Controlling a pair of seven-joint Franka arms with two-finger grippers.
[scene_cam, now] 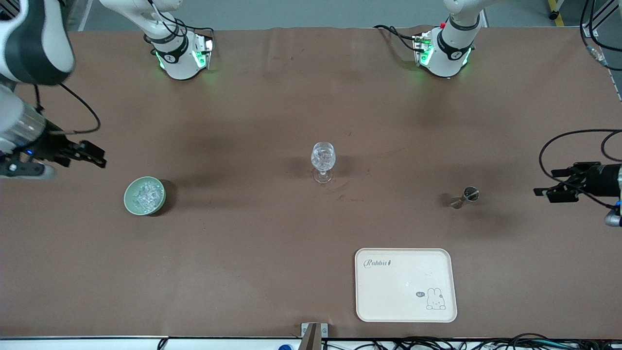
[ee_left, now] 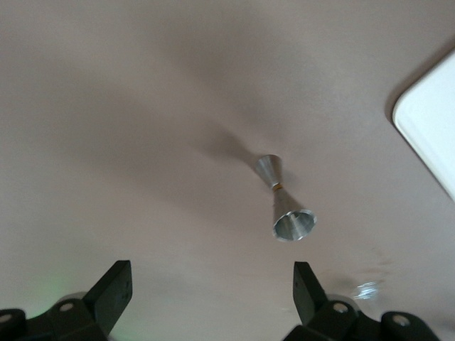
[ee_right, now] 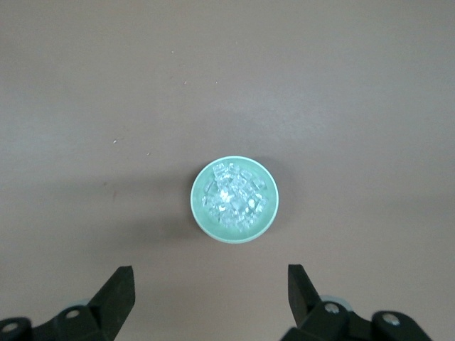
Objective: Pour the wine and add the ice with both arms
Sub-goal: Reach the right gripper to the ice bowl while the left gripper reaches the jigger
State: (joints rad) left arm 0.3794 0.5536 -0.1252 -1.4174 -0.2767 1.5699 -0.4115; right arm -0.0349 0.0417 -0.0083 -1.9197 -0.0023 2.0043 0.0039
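Note:
A clear stemmed glass (scene_cam: 323, 162) stands at the table's middle with no ice in it. A small steel jigger (scene_cam: 465, 197) stands toward the left arm's end; it also shows in the left wrist view (ee_left: 284, 201). A pale green bowl (scene_cam: 127, 200) holding ice chunks (scene_cam: 147, 194) sits toward the right arm's end, and shows in the right wrist view (ee_right: 269, 220) with its ice (ee_right: 234, 197). My left gripper (scene_cam: 554, 190) (ee_left: 212, 288) is open and empty, up in the air beside the jigger. My right gripper (scene_cam: 93, 155) is open and empty above the table beside the bowl (ee_right: 211, 293).
A cream tray (scene_cam: 406, 285) with a rabbit drawing lies near the front edge, nearer to the camera than the jigger; its corner shows in the left wrist view (ee_left: 430, 121). The arm bases (scene_cam: 181, 53) stand along the back edge. Brown table surface lies between the objects.

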